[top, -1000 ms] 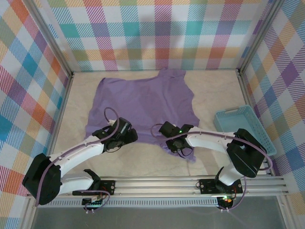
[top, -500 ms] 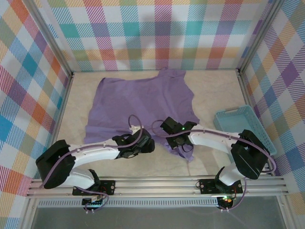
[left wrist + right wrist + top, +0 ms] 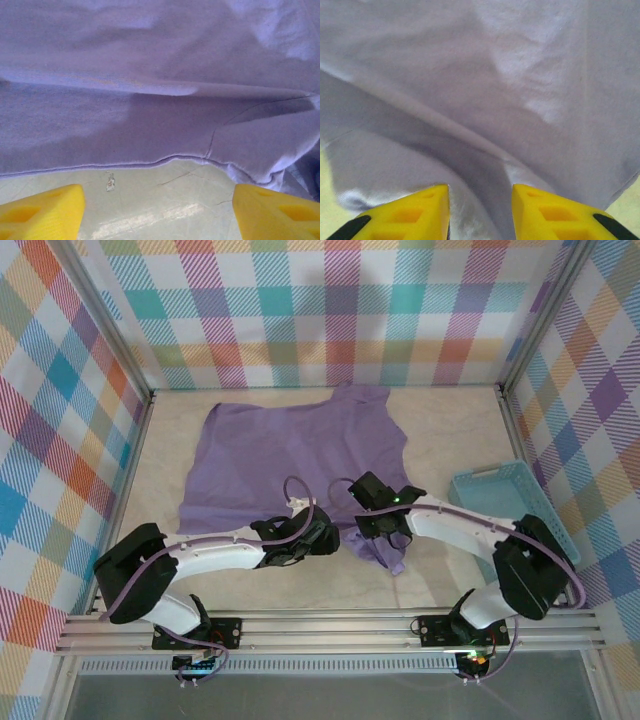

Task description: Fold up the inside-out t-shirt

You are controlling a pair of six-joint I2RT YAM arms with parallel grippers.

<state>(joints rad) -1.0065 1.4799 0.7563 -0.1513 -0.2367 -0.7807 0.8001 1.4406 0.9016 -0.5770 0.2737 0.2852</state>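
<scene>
Along the t-shirt [image 3: 290, 455] hem, left end effector [image 3: 157, 212] neared right end effector [image 3: 480, 210] (both apart).

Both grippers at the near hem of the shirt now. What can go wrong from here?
The left gripper stands open over bare table, just short of the hem of the t-shirt; closing there would likely catch nothing.
The right gripper hovers open over a raised crease; it may pinch only that wrinkle and skew the fold.
In the top view the two grippers sit close together; they might collide.
</scene>
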